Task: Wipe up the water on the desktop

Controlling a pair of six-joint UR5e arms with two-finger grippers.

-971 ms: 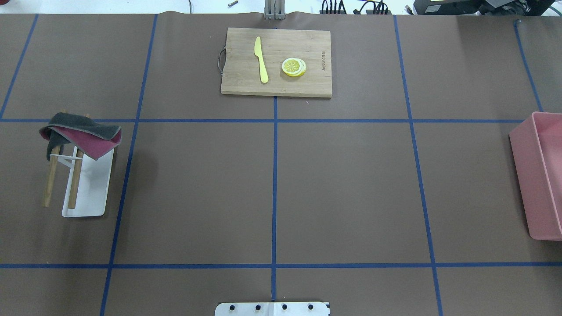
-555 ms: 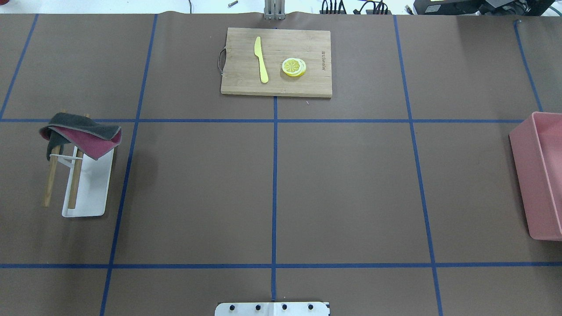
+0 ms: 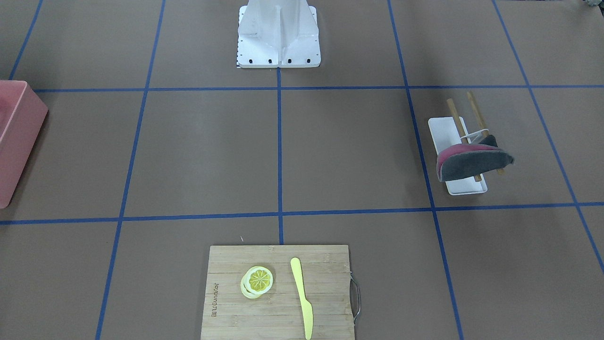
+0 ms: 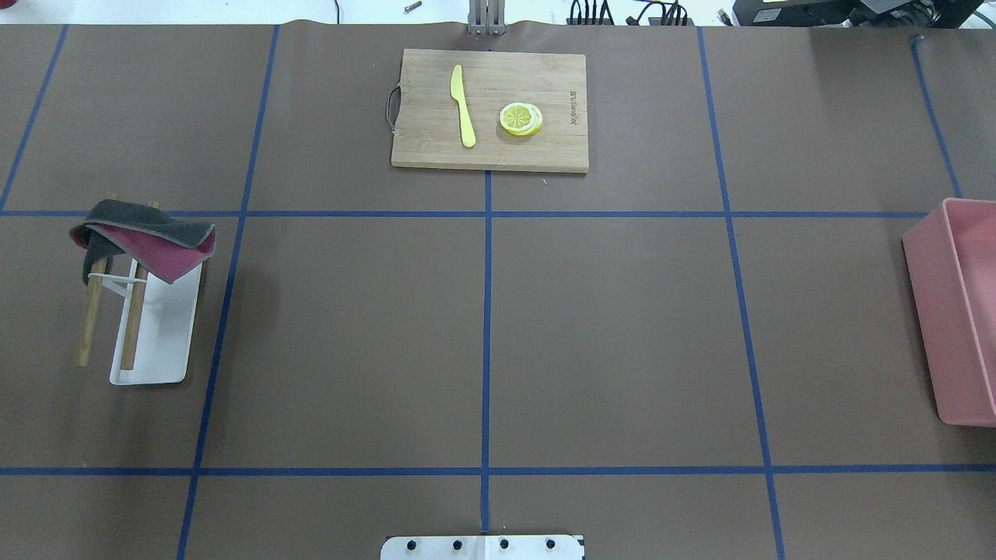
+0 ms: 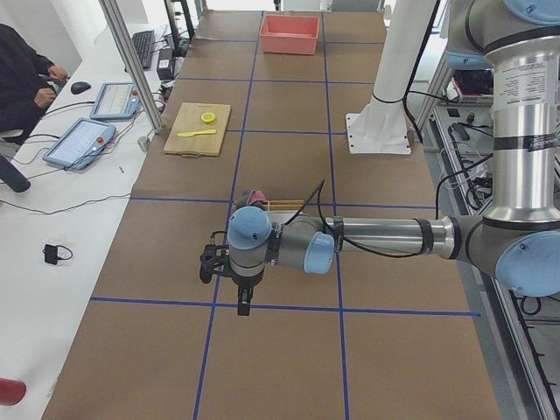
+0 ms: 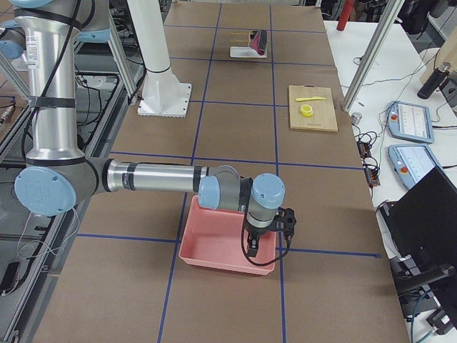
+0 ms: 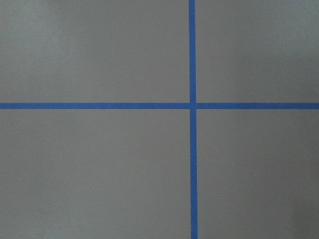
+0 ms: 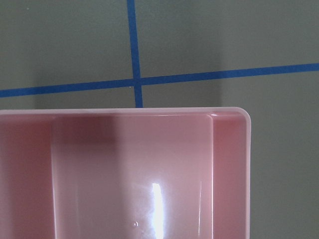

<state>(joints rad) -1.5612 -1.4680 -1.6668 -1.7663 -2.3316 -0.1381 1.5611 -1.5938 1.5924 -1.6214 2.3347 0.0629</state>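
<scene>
While the left gripper [image 5: 242, 304] hangs above the desktop [image 4: 622, 334] and the right gripper [image 6: 253, 248] over the pink bin [image 6: 214, 243], I cannot tell how far either is open, but neither holds anything.

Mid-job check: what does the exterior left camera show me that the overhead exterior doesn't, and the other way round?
Only exterior left: the left arm stretched over the desktop, its left gripper hanging near a blue tape crossing; it is empty, but open or shut cannot be told. Also an operator at the side bench.
Only overhead: the white tray under the cloth rack, hidden by the arm in the side view.
Both: the cutting board, cloth and pink bin.
</scene>
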